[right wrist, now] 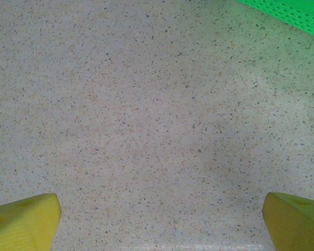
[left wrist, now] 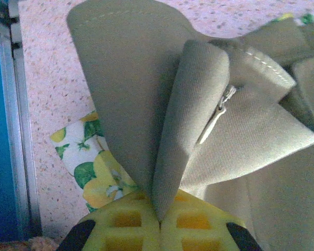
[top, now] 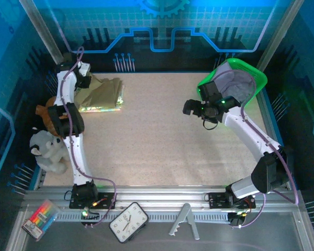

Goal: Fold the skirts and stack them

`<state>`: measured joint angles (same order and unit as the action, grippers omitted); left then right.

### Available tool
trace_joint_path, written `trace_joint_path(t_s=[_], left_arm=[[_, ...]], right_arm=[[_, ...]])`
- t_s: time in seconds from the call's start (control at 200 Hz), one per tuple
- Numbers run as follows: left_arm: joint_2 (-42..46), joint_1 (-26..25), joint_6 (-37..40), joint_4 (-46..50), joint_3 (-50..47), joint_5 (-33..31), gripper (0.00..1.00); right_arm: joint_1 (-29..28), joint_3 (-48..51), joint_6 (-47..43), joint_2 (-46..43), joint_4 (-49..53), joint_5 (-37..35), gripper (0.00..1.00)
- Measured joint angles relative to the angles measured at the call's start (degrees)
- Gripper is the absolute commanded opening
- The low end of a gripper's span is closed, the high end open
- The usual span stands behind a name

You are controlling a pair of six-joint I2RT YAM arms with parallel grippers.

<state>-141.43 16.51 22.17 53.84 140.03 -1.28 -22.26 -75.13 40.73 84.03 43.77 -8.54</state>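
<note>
Step in hand: the left gripper point(left wrist: 159, 222) is working on the olive-khaki skirt point(left wrist: 131, 94), which by my reading is being folded or settled as the second layer of the stack.
Left gripper: its yellow pads are pressing together on a raised fold of the olive cloth at the bottom centre of the left wrist view.
Right gripper: the right gripper point(right wrist: 159, 214) is hanging with its fingers wide apart over bare table point(right wrist: 146, 104), holding nothing.
Where the skirts are: the olive one is lying on the floral skirt point(left wrist: 94, 170) at the upper left of the top view. The lavender-grey skirt point(top: 234, 82) is sitting in the green basket point(top: 259, 78) at the upper right.
Which way it points: the pinched fold is rising from the bottom centre and leaning slightly to the right in the left wrist view, and the zip pull point(left wrist: 215, 119) is hanging beside it, running roughly up the frame.
Long axis: in the top view the pile seems to be running left to right with a slight tilt, though the dim corner makes that uncertain.
Next move calls for: laying the held fold flat and square over the floral layer before letting go. The free arm is then looking best placed to fetch the skirt from the basket.
</note>
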Motion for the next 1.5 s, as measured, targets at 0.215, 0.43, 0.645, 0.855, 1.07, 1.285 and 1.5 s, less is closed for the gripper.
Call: trace_joint_path(t_s=[0.215,0.43,0.645,0.855,1.07,1.285,1.5], left_arm=[[0.09,3.3,-9.9,-1.68,-0.42,-1.07,0.93],[11.65,4.15,-26.67,-6.47,-16.06,-0.72,0.99],[32.02,1.86,-48.96,-21.7,-46.42,7.58,0.99],[38.29,-4.55,-71.89,-41.66,-71.89,14.38,0.99],[39.98,-9.99,-84.35,-54.38,-83.8,16.31,0.99],[48.98,-12.61,-85.11,-57.13,-88.96,18.23,0.99],[56.65,-12.2,-81.59,-53.16,-89.46,16.96,0.99]], right_arm=[[0.11,0.0,-0.11,0.0,-0.02,-0.59,1.0],[0.98,0.02,-1.38,-0.13,-0.15,-2.43,1.0],[2.38,0.44,-1.88,-0.57,-2.27,-3.02,1.0],[3.65,1.46,-2.67,-0.61,-4.07,-2.78,1.0],[8.22,1.53,-11.13,-0.02,-6.56,-3.98,1.0],[21.31,-10.78,-23.87,15.74,-6.47,-4.96,1.0],[27.82,-30.64,-29.92,35.74,-2.86,-7.37,1.0]])
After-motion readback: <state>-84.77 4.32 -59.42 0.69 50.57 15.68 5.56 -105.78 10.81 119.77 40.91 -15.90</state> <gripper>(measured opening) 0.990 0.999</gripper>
